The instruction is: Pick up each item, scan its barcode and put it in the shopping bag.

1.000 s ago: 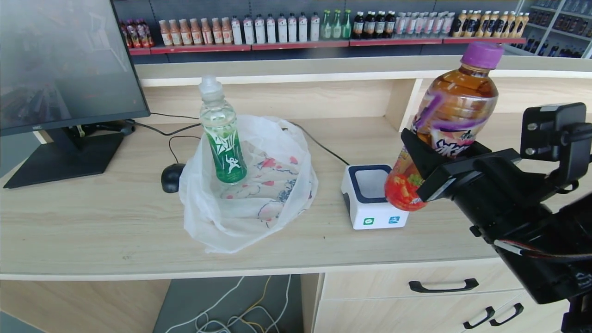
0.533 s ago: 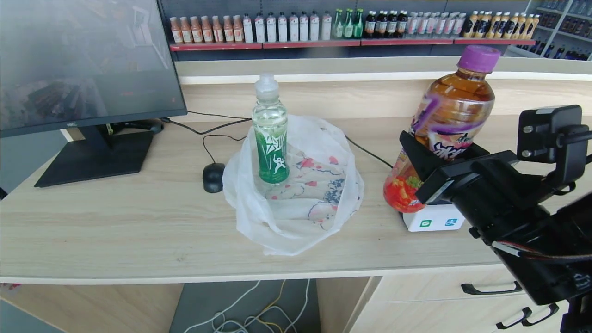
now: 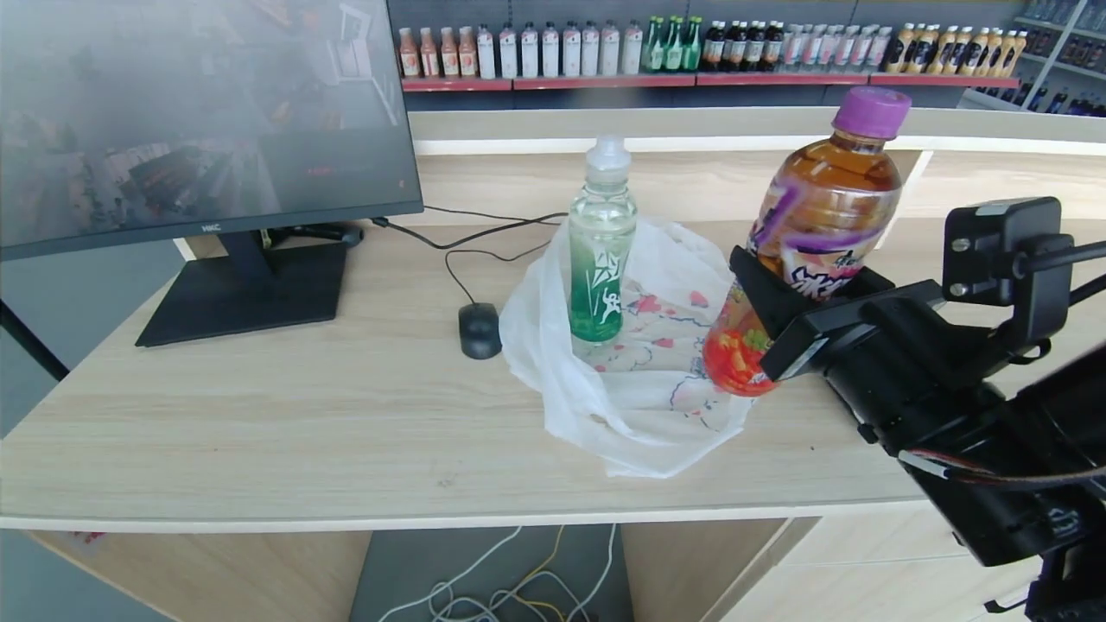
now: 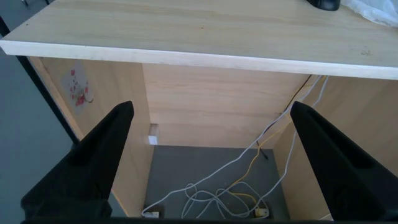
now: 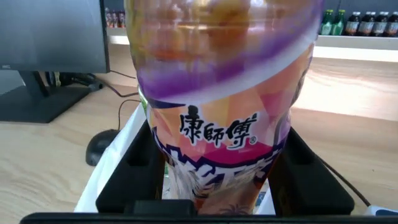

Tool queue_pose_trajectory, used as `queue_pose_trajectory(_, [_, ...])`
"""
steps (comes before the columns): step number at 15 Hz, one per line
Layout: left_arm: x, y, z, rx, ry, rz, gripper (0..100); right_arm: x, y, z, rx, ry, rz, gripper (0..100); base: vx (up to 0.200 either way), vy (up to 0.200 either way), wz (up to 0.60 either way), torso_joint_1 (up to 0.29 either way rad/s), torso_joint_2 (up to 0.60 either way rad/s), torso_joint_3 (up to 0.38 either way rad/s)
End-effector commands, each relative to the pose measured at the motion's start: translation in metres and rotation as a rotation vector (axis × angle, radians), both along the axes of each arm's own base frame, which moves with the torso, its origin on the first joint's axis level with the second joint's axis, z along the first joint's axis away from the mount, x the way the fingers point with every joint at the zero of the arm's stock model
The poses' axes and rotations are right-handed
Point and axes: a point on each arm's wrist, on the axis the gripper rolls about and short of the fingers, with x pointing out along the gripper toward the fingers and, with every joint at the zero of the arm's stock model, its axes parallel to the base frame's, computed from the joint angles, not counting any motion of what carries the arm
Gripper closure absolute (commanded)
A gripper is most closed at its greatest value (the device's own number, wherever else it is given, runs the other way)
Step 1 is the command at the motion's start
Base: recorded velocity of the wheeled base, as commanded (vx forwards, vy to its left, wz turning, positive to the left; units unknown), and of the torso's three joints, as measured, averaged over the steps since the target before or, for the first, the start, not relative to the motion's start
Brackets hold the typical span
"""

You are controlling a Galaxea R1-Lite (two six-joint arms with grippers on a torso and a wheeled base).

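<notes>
Right tool (image 3: pixel 778 313), pinching the purple-capped tea bottle (image 3: pixel 825 207) at its label band, the bottle held nearly upright with its cap leaning back toward the tool. The bottle's base hangs above the surface (image 3: pixel 259 415), level with the rim of the shopping bag (image 3: pixel 639 406), which lies open just to the left of the tool and below it. A green-labelled bottle (image 3: pixel 599 259) stands upright in the bag, farther left of the tool and apart from the held bottle. Left tool (image 4: pixel 211 168), fingers spread wide and holding nothing, hangs just out past the front edge of the surface.

Step in hand, as judged: carrying the bottle from scanning to bagging. The next move calls for bringing the base over the bag's mouth, clear of the standing bottle, lowering it, and only then spreading the fingers; the loose film may fold under the base.

Against the earlier frames: the whole view has swung, so the monitor (image 3: pixel 190 112), mouse (image 3: pixel 479 331) and bag sit farther right in the picture without having moved. The held bottle, then in front of the white scanner and well apart from the bag, now overlaps the bag's edge.
</notes>
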Motion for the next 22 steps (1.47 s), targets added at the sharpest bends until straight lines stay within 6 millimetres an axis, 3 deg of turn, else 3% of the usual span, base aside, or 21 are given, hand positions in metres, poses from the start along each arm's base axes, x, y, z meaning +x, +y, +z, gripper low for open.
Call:
queue_pose_trajectory(1, [0.0,0.0,0.0,0.0,-0.001,0.0,0,0.007,0.005,-0.001,-0.001,-0.001,-0.001,100,0.0,0.0,0.0,0.0,0.0,0.0])
queue_pose_trajectory(7, [0.0,0.0,0.0,0.0,-0.001,0.0,0,0.031,0.017,-0.014,-0.033,0.015,0.01,100,0.0,0.0,0.0,0.0,0.0,0.0])
queue_pose_trajectory(12, [0.0,0.0,0.0,0.0,-0.001,0.001,0,0.078,0.021,-0.032,-0.043,0.037,-0.033,100,0.0,0.0,0.0,0.0,0.0,0.0])
queue_pose_trajectory(16, [0.0,0.0,0.0,0.0,-0.001,0.0,0,0.095,0.031,-0.038,-0.039,0.029,-0.035,100,0.0,0.0,0.0,0.0,0.0,0.0])
queue_pose_trajectory(22, [0.0,0.0,0.0,0.0,-0.001,0.0,0,0.113,0.029,-0.046,-0.042,0.035,-0.068,100,0.0,0.0,0.0,0.0,0.0,0.0])
